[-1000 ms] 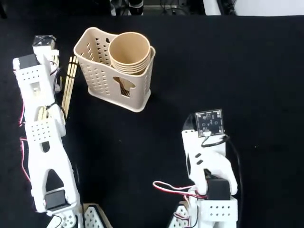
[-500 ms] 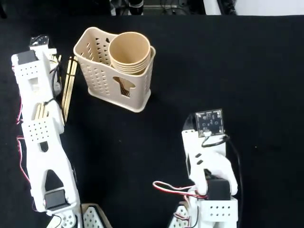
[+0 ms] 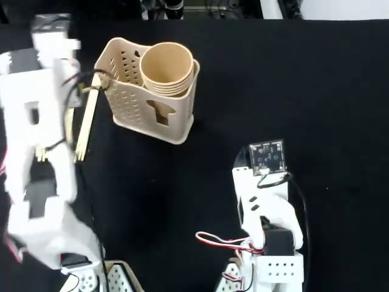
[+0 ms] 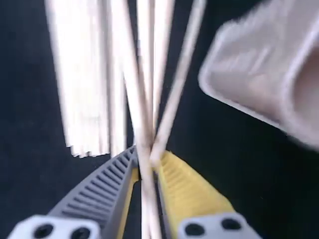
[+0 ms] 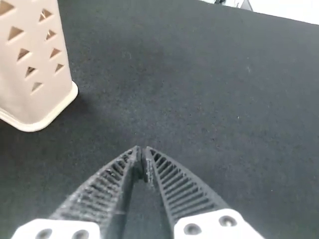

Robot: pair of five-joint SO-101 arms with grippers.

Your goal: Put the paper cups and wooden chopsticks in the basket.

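Chopsticks point(image 4: 143, 124) are the step in hand, as I judge it. At the far left of the worktop point(image 3: 316, 91) the left arm point(image 3: 36, 121) stands over them. The left jaws are clamped on a few sticks that cross one another just beyond the tips. More of them lie in a loose bundle point(image 4: 84, 74) beside the held ones, not gripped. Seen from above, the chopsticks point(image 3: 87, 118) run near to far just left of the basket point(image 3: 149, 100), with their far ends close to its left rim. I cannot tell whether the held ones are off the worktop.

The grip probably wants care first, since crossed sticks may pivot or slip out, so a slow lift is wiser. The sticks should be raised clear of the rim, tipped toward upright and carried right over the free part of the basket. They should be let go only once their lower ends are inside. The perforated wall could catch a tip, so it is better to come down from above than from the side. The loose bundle will likely need another pick.

In the basket's right part sits the stack of paper cups point(image 3: 167, 64), nested and upright. That half of the task looks done, and the sticks are best dropped left of the stack so it isn't knocked.

Further right and nearer, the right arm point(image 3: 267, 207) is well apart from the basket. The right jaws are closed on nothing above bare worktop.
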